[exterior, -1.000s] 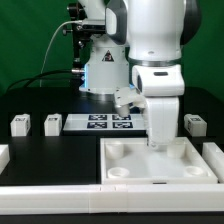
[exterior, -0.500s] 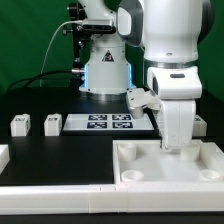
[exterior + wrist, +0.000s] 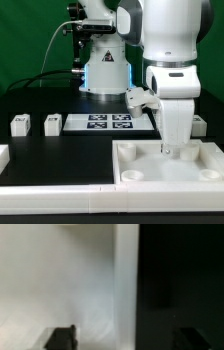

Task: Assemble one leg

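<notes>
Two legs (image 3: 19, 125) (image 3: 52, 124), small white blocks with tags, stand on the black table at the exterior view's left. Part of a third leg (image 3: 203, 126) shows behind my arm at the right. My gripper (image 3: 172, 150) reaches down into the large white tray-like piece (image 3: 140, 165). In the wrist view my gripper (image 3: 125, 339) is open. One dark fingertip (image 3: 60, 338) is over the white tray floor and the other is over the black table. The tray's wall (image 3: 125, 280) runs between them. I hold no leg.
The marker board (image 3: 110, 122) lies behind the tray, in the middle of the table. A white block (image 3: 3, 154) sits at the left edge, and a white ledge (image 3: 60, 192) runs along the front. The robot base (image 3: 103, 70) stands at the back.
Since one second ago my arm and the tray-like piece have both shifted toward the exterior view's right. Over the last half second my gripper has opened.
</notes>
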